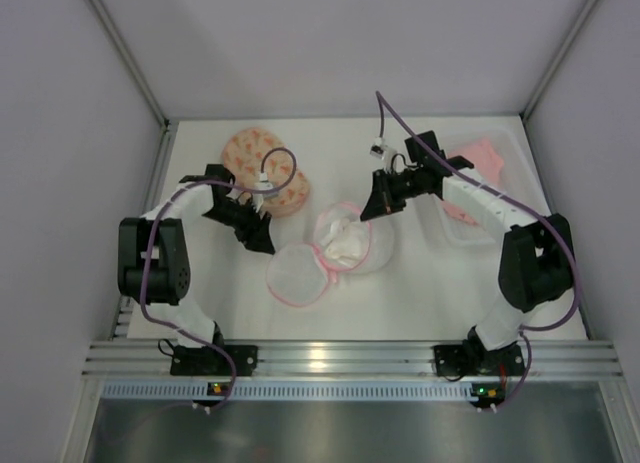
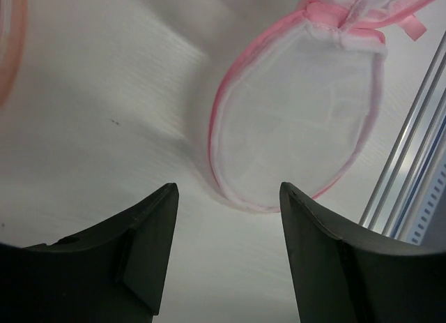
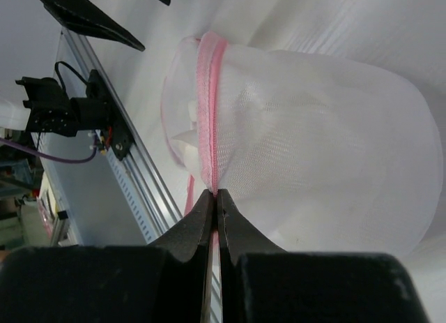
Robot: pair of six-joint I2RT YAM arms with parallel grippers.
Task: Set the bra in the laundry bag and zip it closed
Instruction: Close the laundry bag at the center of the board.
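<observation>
A peach thing with a red-orange print lies at the back left, partly behind my left arm. Salmon-pink fabric lies in the clear tray [image 1: 462, 233] at the right. The laundry bag, a white mesh round pouch with a pink rim [image 1: 335, 245], lies in the middle. My right gripper [image 1: 372, 211] is shut on the pouch's pink rim [image 3: 211, 128], seen edge-on in the right wrist view [image 3: 217, 192]. My left gripper [image 1: 262, 238] is open and empty, just above the table beside the pouch's near lobe [image 2: 300, 121].
The white bra fills the pouch's far lobe. A metal rail [image 1: 340, 358] runs along the table's near edge and shows in the left wrist view [image 2: 411, 169]. Grey walls stand at the left, right and back.
</observation>
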